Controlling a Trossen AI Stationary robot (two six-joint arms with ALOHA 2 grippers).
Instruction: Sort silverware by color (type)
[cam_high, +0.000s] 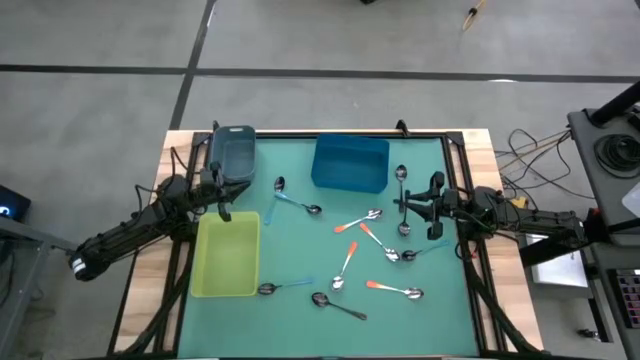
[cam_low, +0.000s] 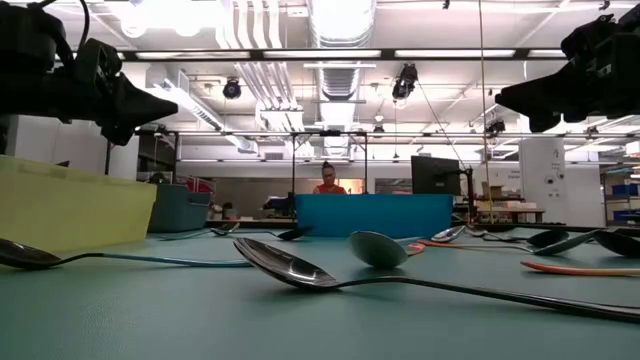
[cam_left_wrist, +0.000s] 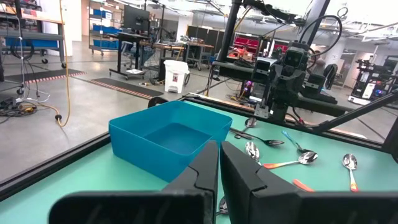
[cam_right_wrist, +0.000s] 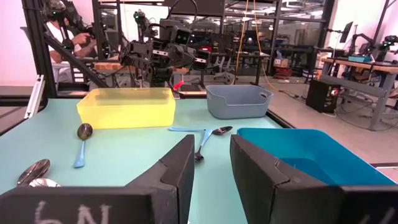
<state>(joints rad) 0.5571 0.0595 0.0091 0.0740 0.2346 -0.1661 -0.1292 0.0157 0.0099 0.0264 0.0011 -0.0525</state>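
**Spoons lie scattered, both grippers empty**

The left gripper (cam_high: 222, 205) hovers with fingers nearly closed, holding nothing, between the grey bin (cam_high: 232, 153) and the yellow bin (cam_high: 227, 254). The right gripper (cam_high: 408, 207) hovers with a narrow gap between its fingers, also empty; the dark spoon (cam_high: 401, 178) lies just beside it, and the silverware (cam_high: 360, 250) is strewn ahead of it and to its side. The blue bin (cam_high: 350, 162) is empty. The spoons look light, stiff and slippery, and they lie flat; a pinch across the thin handle near mid-length seems safest.

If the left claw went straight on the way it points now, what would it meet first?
Most likely the blue bin: in the left wrist view it sits directly ahead of the nearly shut left claw, nothing visible between them. Depth is hard to judge.
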